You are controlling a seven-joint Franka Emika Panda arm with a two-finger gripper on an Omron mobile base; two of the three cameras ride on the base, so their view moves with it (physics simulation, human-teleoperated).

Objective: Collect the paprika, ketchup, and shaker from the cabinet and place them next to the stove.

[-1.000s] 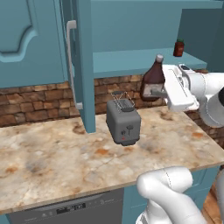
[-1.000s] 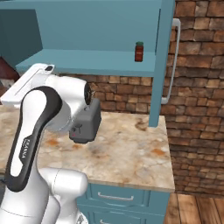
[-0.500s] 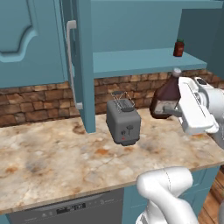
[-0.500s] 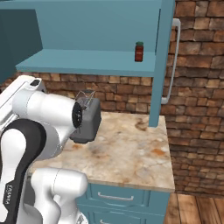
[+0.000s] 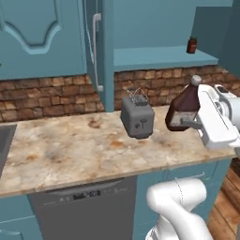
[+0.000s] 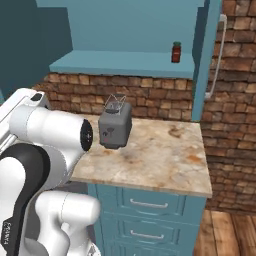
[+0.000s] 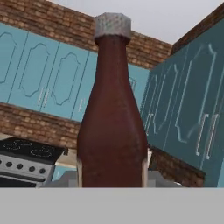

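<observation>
Fingers of the gripper are squeezed tight on the ketchup, holding the bottle up in the air over the right end of the counter. Its white cap leans a bit to the right. Just to its left, a grey toaster sits on the counter. 1 tiny red jar, likely the paprika, stands on the shelf of the open cabinet, but it is too small to be sure. From the hand camera, the stove shows low on the left, behind the bottle.
</observation>
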